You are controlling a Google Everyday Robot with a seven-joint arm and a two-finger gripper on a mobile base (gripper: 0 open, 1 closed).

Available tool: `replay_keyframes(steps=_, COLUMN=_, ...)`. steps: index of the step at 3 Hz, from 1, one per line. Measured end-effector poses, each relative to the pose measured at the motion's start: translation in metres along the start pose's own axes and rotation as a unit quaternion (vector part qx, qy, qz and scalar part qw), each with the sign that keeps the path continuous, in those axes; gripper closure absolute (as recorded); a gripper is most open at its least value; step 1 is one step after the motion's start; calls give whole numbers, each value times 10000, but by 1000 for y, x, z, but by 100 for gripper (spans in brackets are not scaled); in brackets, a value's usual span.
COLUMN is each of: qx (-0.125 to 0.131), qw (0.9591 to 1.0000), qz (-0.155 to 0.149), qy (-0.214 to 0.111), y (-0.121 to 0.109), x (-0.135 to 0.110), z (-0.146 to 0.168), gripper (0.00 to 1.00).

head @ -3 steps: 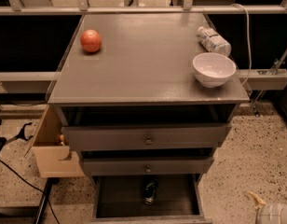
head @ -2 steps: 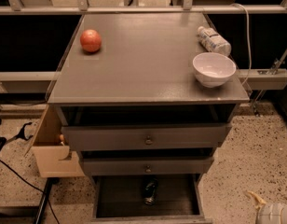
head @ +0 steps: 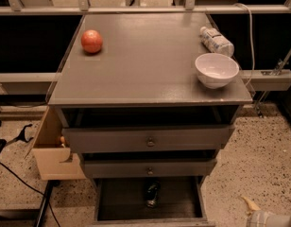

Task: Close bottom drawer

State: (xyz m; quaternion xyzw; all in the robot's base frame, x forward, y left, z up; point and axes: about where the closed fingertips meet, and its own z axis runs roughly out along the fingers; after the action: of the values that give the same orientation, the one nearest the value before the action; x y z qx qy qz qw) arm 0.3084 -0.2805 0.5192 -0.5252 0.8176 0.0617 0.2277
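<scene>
Standing pulled well out toward the near edge, the bottom drawer (head: 136, 222) is the lowest of three in the grey table (head: 145, 79). Its dark inside is open to view, and its slim front is cut off at the bottom of the frame. A small dark object (head: 152, 193) lies on its floor near the middle; what it is cannot be told.

Just above, the middle drawer (head: 183, 168) sticks out a little, its round knob (head: 149, 171) at the centre. The top drawer (head: 192, 138) sits above it, wider, also slightly out, with a knob of its own (head: 150, 141) and a dark gap over it.

On the table a red fruit (head: 91, 41) rests at the far left. A white bowl (head: 217, 70) stands upright at the right edge, and a plastic bottle (head: 216, 40) lies on its side just beyond it. Fruit and bowl are well apart.

The end effector (head: 257, 212) is low at the near right corner, over the speckled floor (head: 259, 160) — pale, right of the bottom drawer and not touching it. Whether it is open or closed cannot be told.

A cardboard box (head: 53, 157) sits on the floor against the table's left side, and a black cable (head: 18, 174) runs near it. A white cord (head: 251, 37) hangs at the far right.
</scene>
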Motion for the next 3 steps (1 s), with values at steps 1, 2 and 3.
replay_keyframes(steps=1, qx=11, qw=9999, qz=-81, qy=-133, y=-3, x=29, z=64, gripper=0)
replay_keyframes(steps=2, qx=-98, qw=9997, qz=68, qy=-209, y=1, x=53, z=102, gripper=0)
replay_keyframes(steps=3, qx=-418, qw=9977, qz=512, qy=-155, y=12, x=100, z=149, gripper=0)
